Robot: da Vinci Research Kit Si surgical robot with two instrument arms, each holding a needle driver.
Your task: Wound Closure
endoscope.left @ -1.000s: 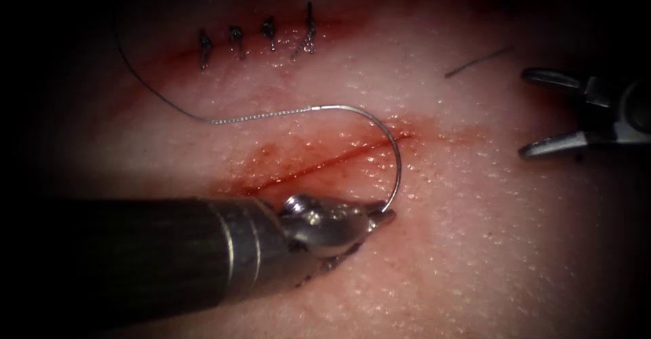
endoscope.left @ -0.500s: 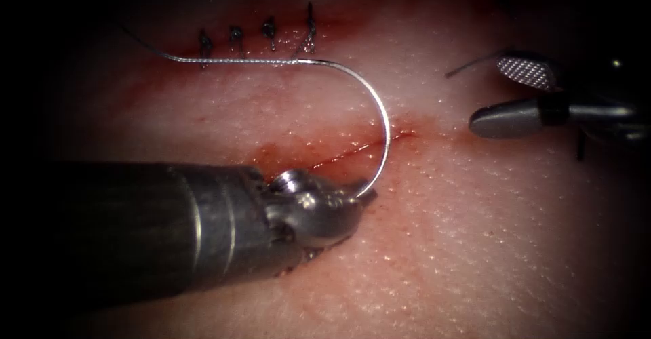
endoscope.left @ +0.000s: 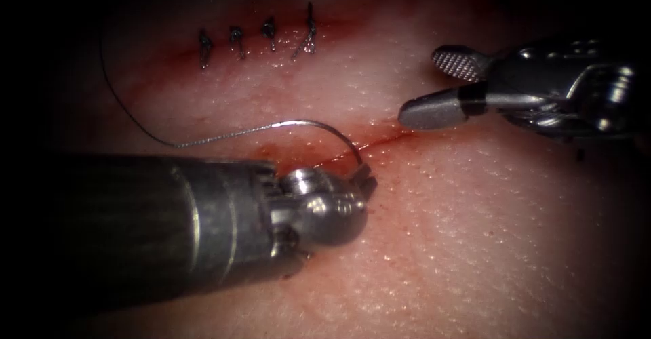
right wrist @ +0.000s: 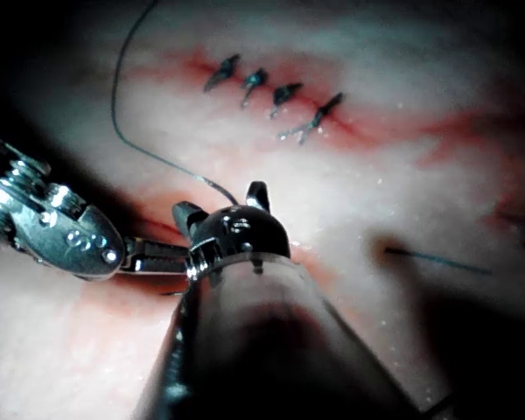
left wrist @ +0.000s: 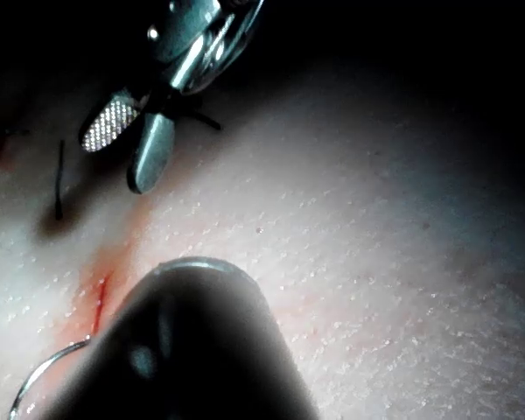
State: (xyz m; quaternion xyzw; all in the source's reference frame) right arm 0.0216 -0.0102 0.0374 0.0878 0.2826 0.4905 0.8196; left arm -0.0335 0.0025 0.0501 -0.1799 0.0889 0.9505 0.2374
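My left tool comes in from the lower left with its jaws shut on the curved needle close to its pointed end, just over the cut in the tissue. The needle arcs up and left from the jaws, and I cannot see it entering the tissue. Thread runs from its rear end to the left and then upward. My right tool hovers at the cut's right end, jaws open and holding nothing. The right wrist view has those open jaws facing the left tool.
Several dark knotted stitches close an older cut at the back, again in the right wrist view as stitches. A short cut end of thread lies on the tissue. Red fluid stains the skin around the open cut.
The right tool has moved left to the cut's right end, jaws still open. The left tool has turned the needle, so its arc now leans lower and left, and the thread sagged down.
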